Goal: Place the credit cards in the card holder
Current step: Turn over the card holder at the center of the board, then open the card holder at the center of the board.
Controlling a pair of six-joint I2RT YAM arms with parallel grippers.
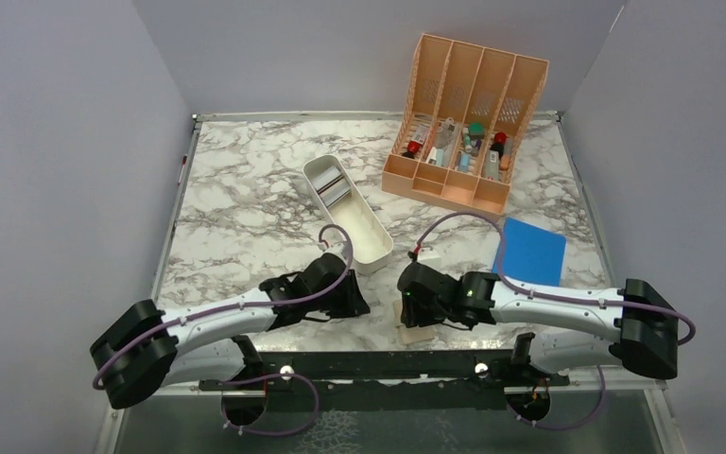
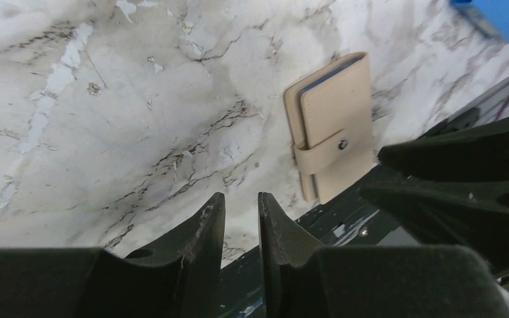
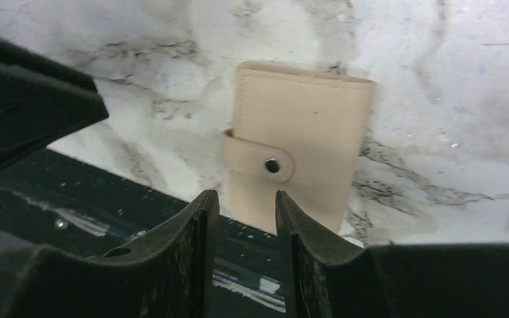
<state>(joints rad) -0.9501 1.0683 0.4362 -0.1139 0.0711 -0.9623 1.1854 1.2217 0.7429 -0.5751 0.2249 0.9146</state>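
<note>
The card holder (image 1: 416,331) lies folded shut on the marble at the table's near edge, tan with its snap strap fastened. It shows flat in the left wrist view (image 2: 335,126) and the right wrist view (image 3: 301,142). The credit cards are hidden; only a thin blue line shows at the holder's folded edge. My left gripper (image 1: 357,305) (image 2: 242,199) hovers left of the holder, open by a narrow gap with nothing in it. My right gripper (image 1: 406,301) (image 3: 246,195) hangs just over the holder's near end, open and holding nothing.
A long white tray (image 1: 364,232) with grey flat pieces inside lies behind the left gripper. A peach slotted organizer (image 1: 463,123) stands at the back right. A bright-blue flat rectangle (image 1: 529,251) lies behind the right arm. The black mounting rail (image 1: 378,364) runs along the near edge.
</note>
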